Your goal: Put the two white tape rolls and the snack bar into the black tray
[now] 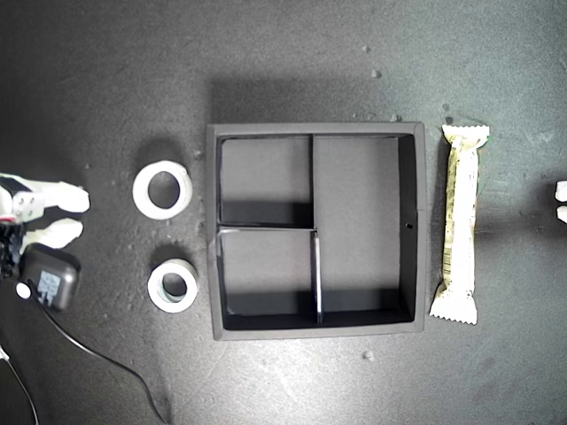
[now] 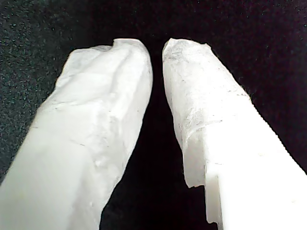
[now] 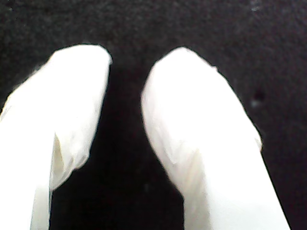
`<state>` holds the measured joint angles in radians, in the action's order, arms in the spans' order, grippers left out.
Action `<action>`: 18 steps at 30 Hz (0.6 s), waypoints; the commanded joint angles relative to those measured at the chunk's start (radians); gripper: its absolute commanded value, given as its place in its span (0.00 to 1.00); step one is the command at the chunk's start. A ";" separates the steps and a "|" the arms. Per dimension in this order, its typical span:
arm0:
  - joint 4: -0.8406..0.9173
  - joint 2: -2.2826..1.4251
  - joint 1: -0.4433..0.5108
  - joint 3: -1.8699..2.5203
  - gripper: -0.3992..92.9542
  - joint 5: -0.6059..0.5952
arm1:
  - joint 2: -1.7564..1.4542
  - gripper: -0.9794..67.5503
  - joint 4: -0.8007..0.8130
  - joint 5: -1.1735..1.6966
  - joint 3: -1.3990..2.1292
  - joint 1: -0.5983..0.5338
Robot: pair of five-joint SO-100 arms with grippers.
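The black tray [image 1: 420, 221] lies mid-table with all three compartments bare. Two white tape rolls lie flat toward the exterior view's left of it, the larger one [image 1: 143, 191] farther back and the smaller one [image 1: 156, 289] nearer the front. Along the tray's other side lies the snack bar [image 1: 461, 221], parallel to the tray wall. My first gripper [image 2: 157, 45] and my second gripper [image 3: 125, 67] are both open over bare dark tabletop, holding nothing. One gripper [image 1: 75, 215] shows at the exterior view's left edge and another [image 1: 561, 202] at its right edge. The wrist views do not tell which is which.
A small black box [image 1: 51, 276] with a cable [image 1: 106, 359] trailing toward the front edge sits on the arm at the exterior view's left. A few pale specks [image 1: 368, 356] dot the dark tabletop [image 1: 283, 53].
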<state>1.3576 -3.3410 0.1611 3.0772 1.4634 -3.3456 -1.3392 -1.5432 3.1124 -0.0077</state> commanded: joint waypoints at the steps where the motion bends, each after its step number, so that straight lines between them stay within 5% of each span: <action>1: 0.009 -0.043 0.063 0.061 0.01 0.135 | -0.005 0.01 0.003 0.058 0.012 0.008; 4: 0.002 -0.043 0.160 0.061 0.00 0.342 | -0.005 0.01 0.055 0.055 0.012 0.020; 11: -0.279 -0.043 0.158 0.061 0.00 0.183 | -0.005 0.01 0.258 0.003 0.012 0.072; 18: -0.480 -0.044 0.012 -0.029 0.02 -0.080 | -0.005 0.01 0.433 -0.097 0.012 0.129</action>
<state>0.9342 -3.3395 0.2240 3.0710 1.4895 -3.3456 -0.9925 -1.6260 3.1124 0.0997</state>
